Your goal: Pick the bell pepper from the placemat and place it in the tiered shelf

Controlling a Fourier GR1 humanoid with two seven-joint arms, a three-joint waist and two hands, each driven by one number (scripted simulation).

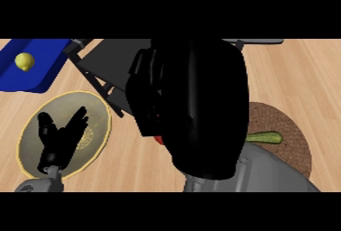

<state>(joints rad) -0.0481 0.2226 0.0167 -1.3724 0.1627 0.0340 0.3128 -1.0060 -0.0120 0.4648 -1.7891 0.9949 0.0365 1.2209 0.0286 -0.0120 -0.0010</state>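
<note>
Carriage looks the step in hand: right hand (200,103), fingers curled round the mostly hidden red bell pepper (159,139), hangs by the tiered shelf (110,56) at the counter's far edge, with lowering and release judged next, while left hand (60,140) rests open near-left.

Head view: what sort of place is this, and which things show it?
Probably a kitchen counter: a wooden top holds a lemon on a blue tray, a round plate, and a woven placemat with a green vegetable on it.

Right hand (200,113) curled over red bell pepper (159,139), above the tiered shelf (112,55). Placemat (294,131) to its right; left hand (58,143) open, lower left.
</note>
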